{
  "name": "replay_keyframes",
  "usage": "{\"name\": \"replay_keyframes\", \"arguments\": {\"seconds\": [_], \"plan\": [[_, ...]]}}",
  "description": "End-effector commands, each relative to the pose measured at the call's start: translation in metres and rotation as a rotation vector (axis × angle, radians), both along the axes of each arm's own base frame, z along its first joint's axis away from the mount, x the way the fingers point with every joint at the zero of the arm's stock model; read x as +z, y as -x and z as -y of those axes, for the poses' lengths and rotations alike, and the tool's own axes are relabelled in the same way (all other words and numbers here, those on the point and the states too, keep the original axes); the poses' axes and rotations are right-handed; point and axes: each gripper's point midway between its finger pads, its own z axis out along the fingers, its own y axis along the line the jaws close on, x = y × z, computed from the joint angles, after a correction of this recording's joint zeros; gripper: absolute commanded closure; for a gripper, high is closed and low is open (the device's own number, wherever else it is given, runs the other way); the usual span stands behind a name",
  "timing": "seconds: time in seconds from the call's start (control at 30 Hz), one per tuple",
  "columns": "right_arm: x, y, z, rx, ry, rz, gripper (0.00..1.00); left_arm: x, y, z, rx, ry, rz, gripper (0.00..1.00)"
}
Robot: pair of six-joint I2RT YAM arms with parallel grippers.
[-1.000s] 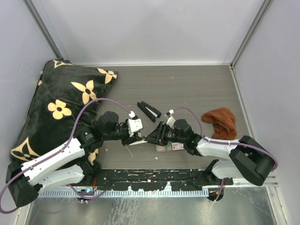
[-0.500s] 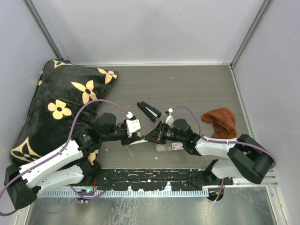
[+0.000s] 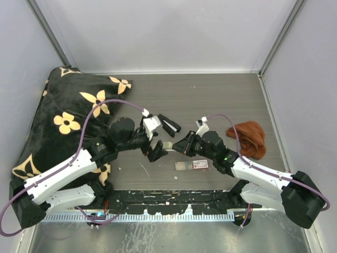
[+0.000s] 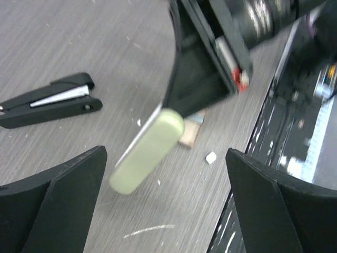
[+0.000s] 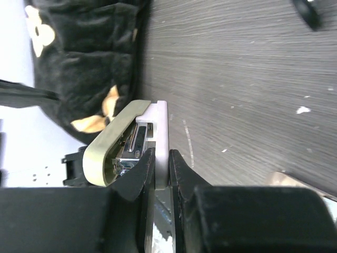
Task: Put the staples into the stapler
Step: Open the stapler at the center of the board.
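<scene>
The right tool [image 5: 158, 163] clenches the cream-green stapler [image 5: 113, 139], the left tool [image 3: 152, 143] stands released, and the staples [image 3: 182, 166], on the table [image 3: 226, 100] just beside the red-and-white box [image 3: 200, 164], look light and brittle: pinch the strip's long sides.

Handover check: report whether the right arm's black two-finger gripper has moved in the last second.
Yes. The right gripper has shifted toward the far wall, away from the red-and-white cardboard box.

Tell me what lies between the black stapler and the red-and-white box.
In the top view, the right gripper, shut on the green stapler, sits across the stretch between the black stapler and the box.
</scene>
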Motion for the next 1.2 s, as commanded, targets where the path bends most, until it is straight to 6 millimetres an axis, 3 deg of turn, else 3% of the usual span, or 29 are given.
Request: {"name": "replay_keyframes", "arguments": {"seconds": [0.0, 0.17, 0.27, 0.4, 0.53, 0.6, 0.8, 1.0, 1.17], "plan": [[0.020, -0.023, 0.013, -0.102, 0.090, 0.123, 0.99, 0.061, -0.027, 0.016, 0.249, 0.188, -0.171, 0.02], [0.018, -0.029, 0.020, -0.152, 0.148, 0.141, 0.99, 0.062, -0.044, 0.028, 0.439, 0.269, -0.363, 0.02], [0.016, -0.031, 0.024, -0.174, 0.173, 0.145, 0.99, 0.046, -0.047, 0.030, 0.511, 0.231, -0.397, 0.00], [0.011, -0.031, 0.025, -0.177, 0.195, 0.139, 0.99, 0.022, -0.046, 0.037, 0.533, 0.157, -0.425, 0.07], [0.007, -0.030, 0.026, -0.174, 0.210, 0.134, 0.99, 0.010, -0.046, 0.043, 0.539, 0.110, -0.431, 0.07], [0.007, -0.029, 0.026, -0.170, 0.211, 0.135, 0.99, -0.007, -0.050, 0.044, 0.563, 0.047, -0.427, 0.06], [0.011, -0.027, 0.024, -0.164, 0.205, 0.148, 0.99, -0.033, -0.058, 0.047, 0.584, -0.038, -0.421, 0.04], [0.013, -0.026, 0.027, -0.168, 0.205, 0.151, 0.99, -0.047, -0.059, 0.043, 0.602, -0.056, -0.419, 0.03], [0.016, -0.025, 0.033, -0.187, 0.210, 0.159, 0.99, -0.060, -0.055, 0.023, 0.649, -0.097, -0.408, 0.00]]}}
